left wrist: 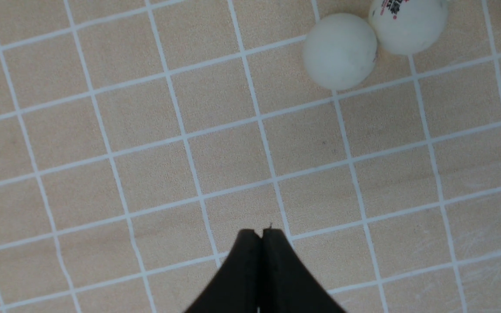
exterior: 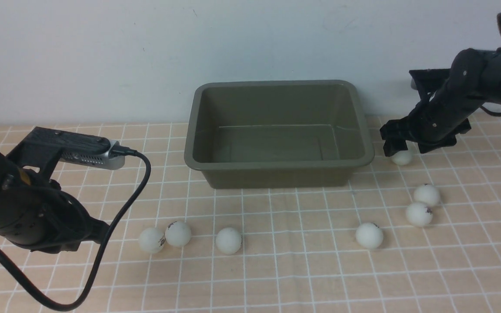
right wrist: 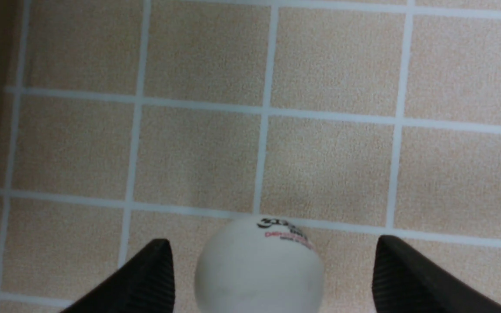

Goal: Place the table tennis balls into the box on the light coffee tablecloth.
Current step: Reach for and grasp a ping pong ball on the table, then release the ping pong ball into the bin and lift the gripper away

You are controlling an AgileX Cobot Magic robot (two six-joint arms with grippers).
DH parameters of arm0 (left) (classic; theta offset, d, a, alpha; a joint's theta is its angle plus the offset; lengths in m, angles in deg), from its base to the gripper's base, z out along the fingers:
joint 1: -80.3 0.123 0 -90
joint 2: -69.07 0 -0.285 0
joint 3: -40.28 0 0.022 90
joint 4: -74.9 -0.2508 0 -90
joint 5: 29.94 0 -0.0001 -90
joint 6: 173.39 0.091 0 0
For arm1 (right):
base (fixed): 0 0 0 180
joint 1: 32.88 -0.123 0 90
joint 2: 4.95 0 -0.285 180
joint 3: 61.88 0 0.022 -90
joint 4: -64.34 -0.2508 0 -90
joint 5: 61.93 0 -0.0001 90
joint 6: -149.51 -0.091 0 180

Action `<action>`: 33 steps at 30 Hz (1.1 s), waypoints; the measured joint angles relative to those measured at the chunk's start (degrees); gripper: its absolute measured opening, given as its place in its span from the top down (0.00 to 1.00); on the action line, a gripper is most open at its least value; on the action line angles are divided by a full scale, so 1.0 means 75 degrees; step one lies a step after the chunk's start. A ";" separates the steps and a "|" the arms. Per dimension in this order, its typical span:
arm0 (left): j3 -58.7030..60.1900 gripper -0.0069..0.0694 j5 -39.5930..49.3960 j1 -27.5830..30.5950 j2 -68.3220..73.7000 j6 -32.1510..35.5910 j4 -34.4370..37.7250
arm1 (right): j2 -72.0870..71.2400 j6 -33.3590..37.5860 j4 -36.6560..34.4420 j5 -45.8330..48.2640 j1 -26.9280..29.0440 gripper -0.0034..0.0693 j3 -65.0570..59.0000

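Here, checked tablecloth (exterior: 302, 278) meets pale wall (exterior: 102, 52); left tool (left wrist: 261, 232) clenched, right tool (right wrist: 272, 241) spread around a ball (right wrist: 259, 274).

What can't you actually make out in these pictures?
- Front view: the left pincer blends into its dark arm; its shut tips show only in the left wrist view.
- Front view: the ball beside the box is partly covered by the right pincer.
- Right wrist view: that ball is cut off by the picture's edge, and its print is blurred.
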 joint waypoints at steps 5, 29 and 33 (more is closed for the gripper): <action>0.0000 1.00 0.0000 0.0000 0.0000 0.0000 0.0000 | 0.0101 0.0080 -0.0219 -0.0027 0.0000 0.32 0.0000; 0.0000 1.00 0.0177 0.0000 0.0000 0.0000 0.0000 | 0.0140 0.0295 -0.1982 0.3081 -0.0305 0.46 0.4030; 0.0000 1.00 0.0177 0.0000 0.0000 0.0000 0.0000 | 0.0193 0.0402 -0.2558 0.3130 -0.0737 0.46 0.4089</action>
